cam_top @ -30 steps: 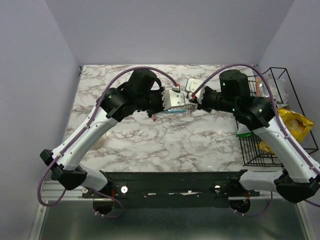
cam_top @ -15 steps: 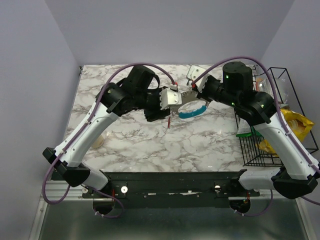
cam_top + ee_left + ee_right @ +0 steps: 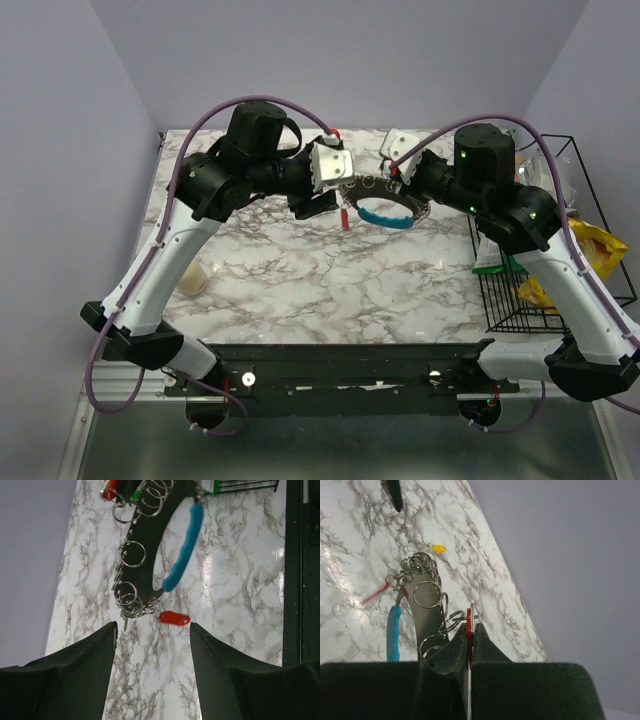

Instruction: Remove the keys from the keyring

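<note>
The keyring (image 3: 397,203) hangs above the marble table, a loop that is part dark grey (image 3: 145,555) and part bright blue (image 3: 182,550), with several small metal rings along its edge. My right gripper (image 3: 393,177) is shut on a red key head (image 3: 469,622) at the ring's top. Another red key (image 3: 174,618) dangles from the low end of the keyring (image 3: 422,617). My left gripper (image 3: 152,625) stands open just left of the ring (image 3: 330,203), with nothing between its fingers. A yellow key (image 3: 438,548) lies loose on the table.
A black wire basket (image 3: 540,290) stands at the table's right edge, with a yellow bag (image 3: 592,245) in it. A pale round object (image 3: 193,280) lies on the table by the left arm. Grey walls close in the back and both sides.
My left gripper has opened and moved up a little, still beside the ring. The right gripper, still shut, has kept the ring, which now hangs free with a red key dangling.
</note>
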